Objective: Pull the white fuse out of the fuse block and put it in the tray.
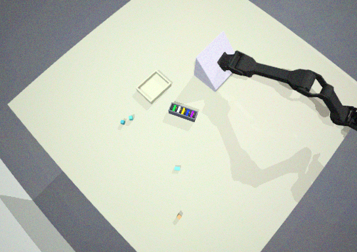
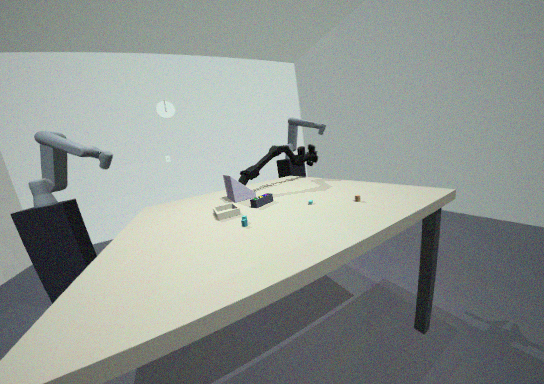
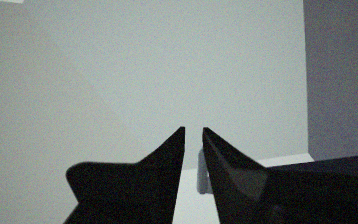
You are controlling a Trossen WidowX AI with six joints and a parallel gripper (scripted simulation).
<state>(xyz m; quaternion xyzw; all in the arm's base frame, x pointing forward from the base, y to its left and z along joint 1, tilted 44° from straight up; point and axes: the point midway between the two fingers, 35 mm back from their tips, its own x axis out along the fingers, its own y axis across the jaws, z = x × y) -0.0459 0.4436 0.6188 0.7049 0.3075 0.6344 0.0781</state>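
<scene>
The white fuse [image 1: 178, 109] stands in the dark fuse block [image 1: 182, 116] [image 2: 261, 202], between the green fuse [image 1: 174, 107] and the yellow fuse [image 1: 183, 111]. Blue and purple fuses stand beyond the yellow one. The pale tray [image 1: 144, 95] [image 2: 227, 215] lies beside the block and is empty. My gripper [image 3: 193, 131] is nearly shut, with a narrow gap and nothing between the fingertips. It is raised high and far from the block, by the right edge in the top view. The wrist view shows only walls and background, no block or tray.
A lavender wedge [image 1: 211, 62] [image 2: 235, 190] stands between the arm's base and the block. Two teal pieces [image 1: 123, 122] [image 1: 130, 117] lie near the tray. A light cyan piece [image 1: 177, 168] [image 2: 310, 202] and an orange piece [image 1: 179, 216] [image 2: 357, 198] lie farther off.
</scene>
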